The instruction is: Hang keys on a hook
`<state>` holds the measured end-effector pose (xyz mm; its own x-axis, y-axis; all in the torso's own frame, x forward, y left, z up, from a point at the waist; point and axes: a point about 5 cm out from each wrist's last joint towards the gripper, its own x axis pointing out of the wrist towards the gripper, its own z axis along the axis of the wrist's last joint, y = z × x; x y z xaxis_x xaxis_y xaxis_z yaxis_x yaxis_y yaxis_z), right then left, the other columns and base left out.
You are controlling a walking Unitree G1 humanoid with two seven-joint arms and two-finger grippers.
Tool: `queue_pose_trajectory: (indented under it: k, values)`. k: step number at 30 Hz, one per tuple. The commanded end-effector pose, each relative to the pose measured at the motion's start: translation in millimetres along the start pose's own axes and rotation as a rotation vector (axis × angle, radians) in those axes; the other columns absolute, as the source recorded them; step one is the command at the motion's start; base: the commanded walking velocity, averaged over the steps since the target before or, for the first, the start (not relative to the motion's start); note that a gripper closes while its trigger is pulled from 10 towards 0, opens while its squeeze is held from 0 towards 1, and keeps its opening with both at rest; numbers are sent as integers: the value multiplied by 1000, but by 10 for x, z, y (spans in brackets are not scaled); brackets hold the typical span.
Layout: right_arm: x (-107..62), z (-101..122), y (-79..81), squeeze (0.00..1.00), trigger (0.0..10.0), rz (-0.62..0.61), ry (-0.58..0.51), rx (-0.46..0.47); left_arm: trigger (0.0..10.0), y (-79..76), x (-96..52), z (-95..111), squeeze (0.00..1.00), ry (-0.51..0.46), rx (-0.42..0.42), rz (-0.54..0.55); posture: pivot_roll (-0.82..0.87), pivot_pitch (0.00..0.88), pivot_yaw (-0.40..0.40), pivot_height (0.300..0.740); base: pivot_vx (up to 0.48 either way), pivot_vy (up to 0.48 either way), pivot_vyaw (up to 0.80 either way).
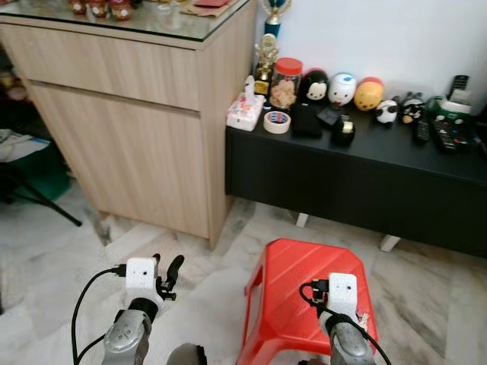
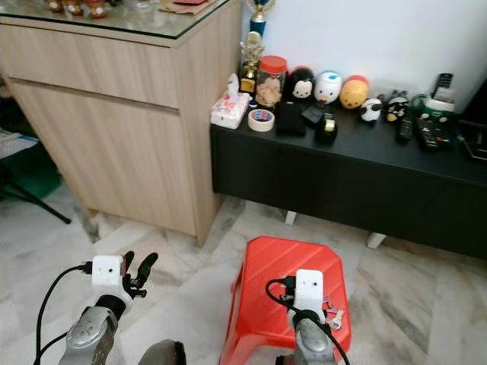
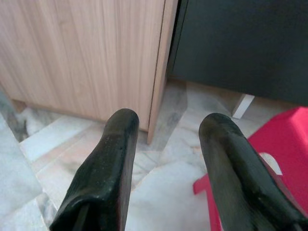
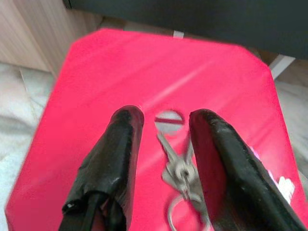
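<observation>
Hovering over the red stool (image 4: 96, 86), the right gripper (image 4: 166, 130) straddles the keys (image 4: 180, 171), jaws apart; the left gripper (image 3: 168, 144) gapes beside it.

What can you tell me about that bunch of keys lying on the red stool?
The keys are a small bunch of silvery metal ones joined on a ring, slightly blurred. They lie flat on the glossy top of the red plastic stool, just beside the round hole in its middle, blades pointing toward the hole. The right claw hangs open above them, one black finger on either side; whether it touches them is unclear. From the head camera they peek out beside the right wrist.
</observation>
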<state>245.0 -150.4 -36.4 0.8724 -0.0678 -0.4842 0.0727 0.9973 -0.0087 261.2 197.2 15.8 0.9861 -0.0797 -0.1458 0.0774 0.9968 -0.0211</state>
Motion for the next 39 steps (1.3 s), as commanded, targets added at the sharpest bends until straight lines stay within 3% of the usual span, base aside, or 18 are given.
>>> queue_pose_trajectory:
  k: [1,9,21,32,33,34,37,38,39]
  values:
    - [-18,-63,-43,0,10000,-7,32,-2,10000,-25,-17,-24,0,12,-4,-9,72,25,-65,630,0,0,0]
    - [0,-144,-62,0,10000,-15,140,-22,10000,-26,-45,-43,0,20,-1,-15,75,52,-58,630,0,0,0]
    - [88,13,-50,0,10000,-14,120,17,10000,-101,34,114,0,-35,11,-57,87,123,-56,630,0,0,0]
    - [137,142,19,0,10000,13,75,56,10000,-129,-63,286,0,-98,14,-66,98,201,-48,630,0,0,0]
    - [143,156,20,565,10000,12,71,54,10000,-129,-68,295,0,-101,14,-67,100,208,-48,630,0,0,0]
    - [149,172,23,965,10000,14,67,55,10000,-128,-70,304,0,-103,14,-67,101,211,-48,630,0,0,0]
    - [170,222,36,1000,10000,21,57,65,10000,-130,-87,339,0,-108,13,-65,104,220,-49,630,0,0,0]
    - [183,251,41,922,10000,23,53,70,10000,-135,-102,361,0,-111,12,-64,105,226,-50,630,0,0,0]
    - [190,266,43,922,10000,24,51,73,10000,-137,-106,368,0,-112,12,-63,105,226,-50,630,0,0,0]
